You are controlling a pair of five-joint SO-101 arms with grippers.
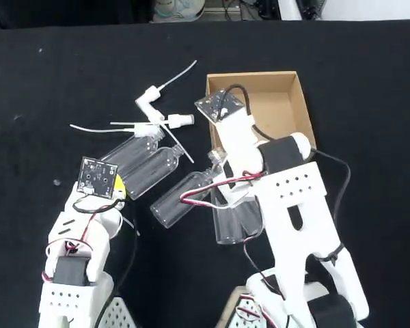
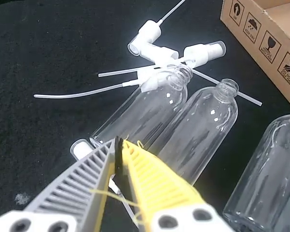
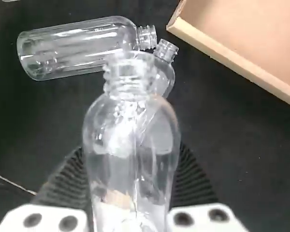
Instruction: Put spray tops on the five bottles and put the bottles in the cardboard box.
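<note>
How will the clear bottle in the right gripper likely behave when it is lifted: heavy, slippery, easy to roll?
The clear bottle looks empty, so it is probably light. Its wall is smooth and glossy, so it may slip in the right gripper. It is round, so it would likely roll if laid on its side on the black table.

High view, centre: the right arm (image 1: 294,198) covers the box's (image 1: 249,75) lower-left corner and most of a bottle (image 1: 232,222). Left wrist view: the frame edge cuts the box and an edge bottle (image 2: 270,183); a spray top (image 2: 79,147) sits half behind the left gripper (image 2: 118,141). Right wrist view: the held bottle's (image 3: 130,159) base runs off frame, and it masks a rear bottle's (image 3: 166,48) body.
</note>
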